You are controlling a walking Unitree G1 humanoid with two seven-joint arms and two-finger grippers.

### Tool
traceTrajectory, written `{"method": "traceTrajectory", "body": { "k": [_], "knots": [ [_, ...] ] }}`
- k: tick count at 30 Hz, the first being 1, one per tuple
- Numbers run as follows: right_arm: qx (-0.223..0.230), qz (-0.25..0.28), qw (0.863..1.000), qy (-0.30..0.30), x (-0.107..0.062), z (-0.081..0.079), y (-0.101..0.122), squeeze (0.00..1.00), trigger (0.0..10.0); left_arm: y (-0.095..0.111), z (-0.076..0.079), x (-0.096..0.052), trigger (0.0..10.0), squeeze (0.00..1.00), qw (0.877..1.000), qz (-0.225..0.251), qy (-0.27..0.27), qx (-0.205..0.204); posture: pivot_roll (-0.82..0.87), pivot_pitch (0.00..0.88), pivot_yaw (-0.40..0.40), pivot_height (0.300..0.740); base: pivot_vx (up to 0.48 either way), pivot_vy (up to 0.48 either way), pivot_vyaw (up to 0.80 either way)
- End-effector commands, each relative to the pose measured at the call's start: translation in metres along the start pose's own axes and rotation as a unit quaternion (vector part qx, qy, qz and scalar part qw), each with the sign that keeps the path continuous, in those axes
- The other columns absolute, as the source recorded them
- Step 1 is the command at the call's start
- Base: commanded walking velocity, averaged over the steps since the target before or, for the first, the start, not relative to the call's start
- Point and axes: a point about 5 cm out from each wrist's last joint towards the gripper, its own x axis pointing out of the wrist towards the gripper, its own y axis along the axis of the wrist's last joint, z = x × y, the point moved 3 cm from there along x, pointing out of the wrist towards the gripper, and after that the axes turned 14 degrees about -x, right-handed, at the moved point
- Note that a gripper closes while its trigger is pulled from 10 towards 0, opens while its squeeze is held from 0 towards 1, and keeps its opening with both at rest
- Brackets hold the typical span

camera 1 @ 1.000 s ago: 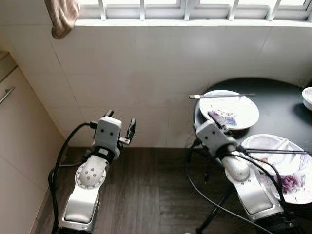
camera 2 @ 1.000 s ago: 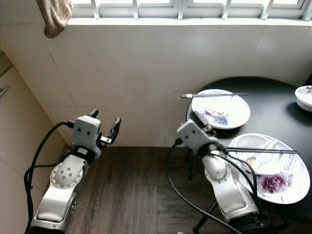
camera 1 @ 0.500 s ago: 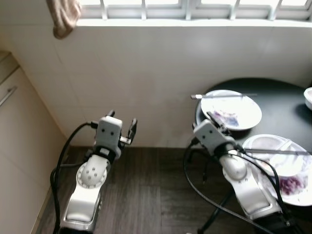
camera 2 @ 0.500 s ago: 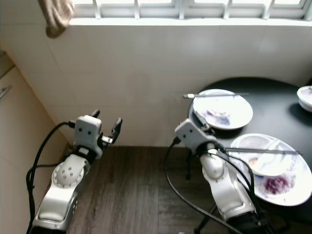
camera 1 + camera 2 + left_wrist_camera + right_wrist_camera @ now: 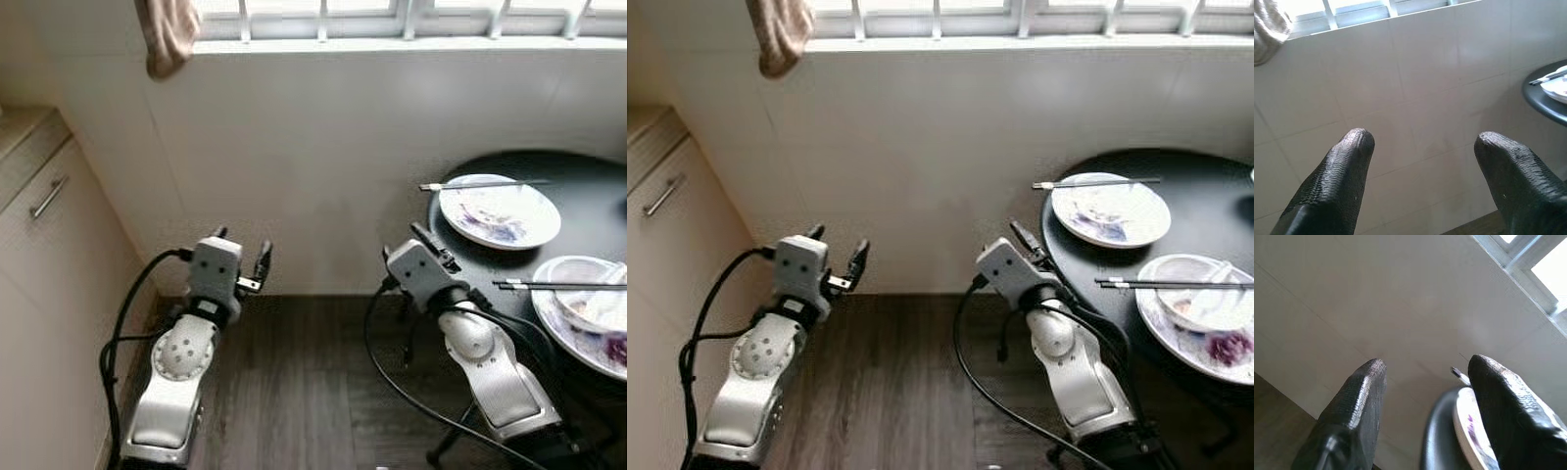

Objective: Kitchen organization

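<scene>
— Both end effectors first: where are they, and how do they stand?

— Left end effector [image 5: 241, 258] is held up over the dark wood floor [image 5: 284, 392], aimed at the white tiled wall [image 5: 323, 166]; its two black fingers [image 5: 1337, 181] are spread wide with nothing between them. Right end effector [image 5: 1425, 406] sits just beside the left rim of the round black tabletop [image 5: 588, 181], fingers likewise well parted and empty.

— And the dishes?

— On the tabletop, a white plate [image 5: 500, 211] with a purple flower pattern lies toward the wall, a pair of chopsticks [image 5: 480, 184] resting across its far rim and sticking out past the table's edge. Nearer the robot is a second plate [image 5: 1200, 328] with a printed purple flower, carrying a white bowl [image 5: 1200, 294]; another pair of chopsticks [image 5: 1166, 284] lies across that bowl.

— Anything else around?

— A beige cabinet [image 5: 49, 274] with a metal handle [image 5: 47, 196] stands at the robot's left. A brownish cloth [image 5: 168, 34] hangs down from the windowsill [image 5: 392, 44], above the left arm.
</scene>
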Motion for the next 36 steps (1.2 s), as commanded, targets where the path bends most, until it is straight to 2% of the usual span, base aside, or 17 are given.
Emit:
{"method": "traceTrajectory", "body": {
  "k": [1,5,7,11,14,17,19,26,29,36],
  "knots": [
    [-0.009,-0.005,1.000,-0.011,0.001,0.005,-0.001,0.00,10.0,0.004,0.000,0.002,10.0,0.00,1.000,0.007,-0.003,-0.001,-0.05,0.001,-0.013,0.740,0.000,0.000,-0.78],
    [-0.031,-0.011,0.999,-0.024,0.001,0.010,-0.003,0.00,10.0,0.003,0.000,0.002,10.0,0.00,1.000,0.006,-0.004,-0.001,-0.04,0.000,-0.013,0.740,0.000,0.000,-0.78],
    [-0.066,-0.020,0.997,-0.024,0.002,0.012,-0.007,0.00,10.0,0.003,0.000,0.002,10.0,0.00,1.000,0.006,-0.004,-0.001,-0.05,0.000,-0.013,0.740,0.000,0.000,0.00],
    [-0.049,-0.041,0.998,-0.023,0.001,0.012,-0.015,0.00,10.0,0.003,0.000,0.002,10.0,0.00,1.000,0.005,-0.005,-0.001,-0.05,0.000,-0.014,0.740,0.000,0.000,0.00],
    [-0.034,-0.068,0.997,-0.031,0.001,0.015,-0.023,0.00,10.0,0.003,0.001,0.002,10.0,0.00,1.000,0.005,-0.006,-0.002,-0.05,0.001,-0.013,0.740,0.000,0.000,-0.79],
    [-0.046,-0.067,0.996,-0.033,0.002,0.017,-0.023,0.00,10.0,0.003,0.001,0.002,10.0,0.00,1.000,0.005,-0.006,-0.002,-0.05,0.000,-0.013,0.740,0.000,0.000,-0.77],
    [-0.074,-0.060,0.995,-0.021,0.003,0.016,-0.021,0.00,10.0,0.002,0.001,0.002,10.0,0.00,1.000,0.004,-0.007,-0.002,-0.05,0.000,-0.013,0.740,0.000,0.000,-0.76],
    [-0.087,-0.052,0.995,0.024,0.005,0.010,-0.022,0.00,10.0,0.002,0.002,0.002,10.0,0.00,1.000,0.002,-0.007,-0.005,-0.05,0.000,-0.016,0.740,0.000,0.000,-0.10],
    [-0.098,-0.041,0.992,0.069,0.006,0.000,-0.021,0.00,10.0,0.001,0.003,0.003,10.0,0.00,1.000,0.001,-0.007,-0.008,-0.05,0.000,-0.018,0.740,0.000,0.000,0.00],
    [-0.124,-0.074,0.983,0.110,0.002,-0.002,-0.034,0.00,10.0,0.000,0.003,0.003,10.0,0.00,1.000,-0.002,-0.009,-0.011,-0.05,0.000,-0.020,0.740,0.000,0.000,0.00]
  ]
}}
